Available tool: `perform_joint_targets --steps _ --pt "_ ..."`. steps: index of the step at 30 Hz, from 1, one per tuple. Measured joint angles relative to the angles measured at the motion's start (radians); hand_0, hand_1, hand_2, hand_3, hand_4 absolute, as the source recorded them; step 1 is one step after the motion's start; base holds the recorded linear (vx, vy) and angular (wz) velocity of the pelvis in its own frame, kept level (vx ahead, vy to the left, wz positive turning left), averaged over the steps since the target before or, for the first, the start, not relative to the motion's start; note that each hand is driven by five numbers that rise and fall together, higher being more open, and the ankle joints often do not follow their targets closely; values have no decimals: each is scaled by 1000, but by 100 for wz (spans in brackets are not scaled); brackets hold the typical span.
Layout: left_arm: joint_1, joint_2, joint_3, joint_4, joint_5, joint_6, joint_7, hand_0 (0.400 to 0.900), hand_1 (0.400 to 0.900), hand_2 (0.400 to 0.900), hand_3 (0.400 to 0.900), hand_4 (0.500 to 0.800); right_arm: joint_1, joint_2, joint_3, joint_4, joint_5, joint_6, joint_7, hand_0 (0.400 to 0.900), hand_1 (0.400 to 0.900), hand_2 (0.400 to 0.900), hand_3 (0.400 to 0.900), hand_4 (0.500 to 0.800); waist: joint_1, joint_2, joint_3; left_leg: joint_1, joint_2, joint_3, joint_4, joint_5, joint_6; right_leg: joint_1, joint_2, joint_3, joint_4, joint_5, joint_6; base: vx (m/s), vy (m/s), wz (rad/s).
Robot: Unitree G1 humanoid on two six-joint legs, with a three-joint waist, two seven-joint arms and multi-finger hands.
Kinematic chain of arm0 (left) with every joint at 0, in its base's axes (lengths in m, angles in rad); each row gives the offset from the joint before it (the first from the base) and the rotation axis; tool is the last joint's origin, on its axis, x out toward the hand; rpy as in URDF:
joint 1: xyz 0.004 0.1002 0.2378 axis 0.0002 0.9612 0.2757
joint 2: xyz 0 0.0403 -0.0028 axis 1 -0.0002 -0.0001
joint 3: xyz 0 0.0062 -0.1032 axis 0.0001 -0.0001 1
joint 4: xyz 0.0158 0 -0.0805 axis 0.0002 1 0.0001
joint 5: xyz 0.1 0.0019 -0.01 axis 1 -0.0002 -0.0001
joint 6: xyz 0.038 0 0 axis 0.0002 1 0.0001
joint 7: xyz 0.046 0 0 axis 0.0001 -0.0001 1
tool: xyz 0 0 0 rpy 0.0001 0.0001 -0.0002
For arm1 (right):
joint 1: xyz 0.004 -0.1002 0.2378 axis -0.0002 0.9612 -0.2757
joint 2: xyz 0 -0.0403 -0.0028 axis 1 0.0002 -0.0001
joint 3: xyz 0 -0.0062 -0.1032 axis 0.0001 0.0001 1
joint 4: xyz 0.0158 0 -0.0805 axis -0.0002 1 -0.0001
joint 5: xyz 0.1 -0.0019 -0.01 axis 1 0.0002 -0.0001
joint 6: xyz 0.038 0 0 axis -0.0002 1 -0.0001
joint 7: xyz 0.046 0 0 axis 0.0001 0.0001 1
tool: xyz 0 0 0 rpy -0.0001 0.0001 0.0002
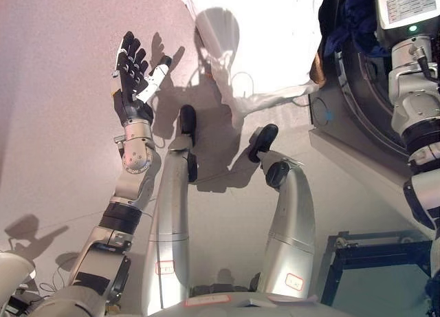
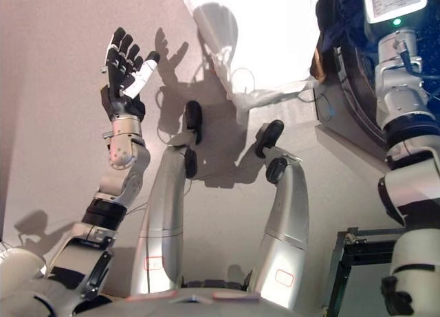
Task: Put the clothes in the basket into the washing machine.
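Observation:
The washing machine stands at the right, its dark round opening facing me. Dark blue clothes hang from my right hand at the opening. A white crumpled fabric shape sits on the floor at the top middle, just left of the machine; I cannot tell whether it is the basket or cloth. My left hand is raised over the bare floor at the left, fingers spread and straight, holding nothing. My right arm reaches up along the machine's front; the back of its hand shows at the top right.
A dark metal frame with a teal surface stands at the lower right beside my right arm. A small brown item shows at the machine's left edge. Pale floor stretches to the left.

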State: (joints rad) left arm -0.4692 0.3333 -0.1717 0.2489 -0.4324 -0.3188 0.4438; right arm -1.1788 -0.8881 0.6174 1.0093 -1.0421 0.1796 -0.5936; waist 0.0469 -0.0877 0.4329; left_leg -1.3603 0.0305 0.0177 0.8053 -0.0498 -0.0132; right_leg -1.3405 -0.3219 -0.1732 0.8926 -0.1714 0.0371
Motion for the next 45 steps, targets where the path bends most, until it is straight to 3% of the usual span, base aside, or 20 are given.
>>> perform_joint_targets --steps 7,16,23,24,25,26,31,38,41,43,45 --pt "4 34 4 -1 0 0 -14 900 900 900 900 800 -62 -75 142 -14 -42 -2 59 400 400 400 400 500 -3 0 0 -3 0 5 2 -3 5 -2 -1 1 -4 2 3 -11 10 -6" --pt "23 34 46 -2 0 5 -16 900 900 900 900 800 -82 -267 138 -154 -99 1 107 400 400 400 400 500 -38 0 0 -18 0 7 8 -8 12 -8 4 3 -22 16 24 -9 -5 -5" --pt "29 34 55 -7 0 11 -18 900 900 900 900 800 -93 -271 141 -167 -109 20 152 400 400 400 400 500 -45 0 0 3 2 15 4 -10 15 7 8 15 -29 19 29 -11 -6 -5" --pt "30 34 55 -7 0 11 -18 900 900 900 900 800 -94 -271 142 -168 -109 20 164 437 437 437 437 522 -46 0 0 2 3 16 6 -12 17 7 9 16 -31 19 29 -4 -8 -6" --pt "30 34 56 -7 0 11 -18 900 900 900 900 800 -99 -271 147 -170 -109 19 177 563 563 563 563 598 -46 0 0 2 3 18 6 -13 18 7 10 17 -32 20 28 -7 -8 -6" --pt "30 34 58 -7 -1 11 -18 900 900 900 900 800 -107 -271 154 -170 -110 16 191 900 900 900 900 800 -47 0 0 1 4 20 6 -13 19 6 12 19 -37 24 32 -14 6 -7" --pt "27 35 70 -6 -1 14 -18 900 900 900 900 800 -202 -270 247 -190 -110 0 267 900 900 900 900 800 -59 0 0 -8 12 30 8 -18 25 -1 20 24 -55 36 33 -5 2 -2" --pt "30 33 111 -4 -14 39 -16 900 900 900 900 800 -233 -269 257 -271 -106 -12 327 900 900 900 900 800 -78 -1 0 -6 20 33 5 -16 25 3 27 23 -69 52 42 -33 11 -2" --pt "26 28 133 0 -18 47 -15 900 900 900 900 800 -68 -269 43 -468 -73 -14 349 900 900 900 900 800 -90 0 0 -8 20 33 3 -15 24 -2 31 25 -74 54 38 18 10 -8" --pt "30 26 141 -1 -18 55 -15 900 900 900 900 800 105 -240 -145 -585 -43 -34 309 900 900 900 900 800 -90 0 0 -5 21 28 11 -28 21 4 37 28 -68 47 37 45 -12 -1" --pt "38 16 137 -8 -18 56 -13 900 900 900 900 800 239 -205 -246 -670 13 -78 281 900 900 900 900 800 -100 0 0 6 27 28 14 -32 19 16 37 25 -65 43 39 0 0 0"
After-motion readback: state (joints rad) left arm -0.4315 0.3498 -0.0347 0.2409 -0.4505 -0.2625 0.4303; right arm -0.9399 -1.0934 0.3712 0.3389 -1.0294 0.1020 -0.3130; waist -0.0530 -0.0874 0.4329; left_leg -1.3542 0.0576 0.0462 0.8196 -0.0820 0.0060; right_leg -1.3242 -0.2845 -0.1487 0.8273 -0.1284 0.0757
